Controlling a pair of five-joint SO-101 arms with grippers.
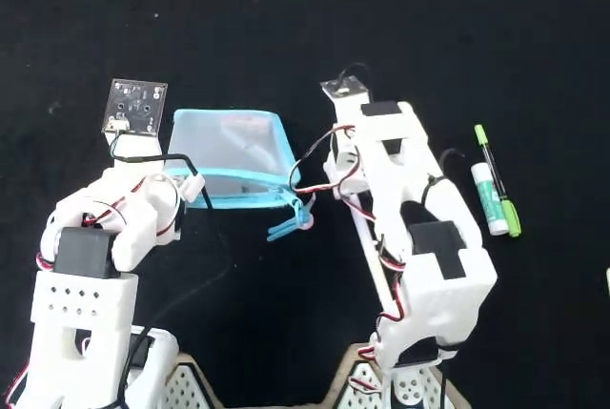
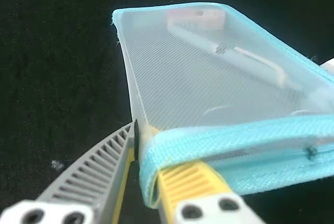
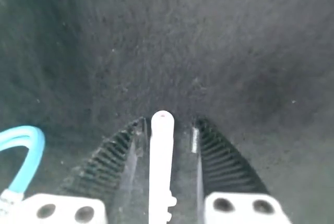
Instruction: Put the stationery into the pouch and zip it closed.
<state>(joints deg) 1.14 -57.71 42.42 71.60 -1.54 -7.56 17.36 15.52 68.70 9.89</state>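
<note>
The translucent pouch (image 1: 229,147) with a blue zipper lies on the black table between the arms. Inside it are a white pen (image 2: 245,57) and a pinkish item (image 2: 201,18). My left gripper (image 1: 195,188) (image 2: 143,136) is shut on the near left corner of the pouch (image 2: 209,88), by the zipper band. My right gripper (image 1: 316,194) (image 3: 167,125) hangs low over the cloth at the pouch's right end. Its fingers stand slightly apart with a white stick-like pen (image 3: 160,161) between them and narrow gaps on both sides. The blue zipper pull (image 1: 291,225) (image 3: 23,153) lies beside it.
A green pen (image 1: 498,175) and a glue stick (image 1: 489,199) lie side by side on the cloth to the right of the right arm. The left arm's square camera board (image 1: 134,106) sits just left of the pouch.
</note>
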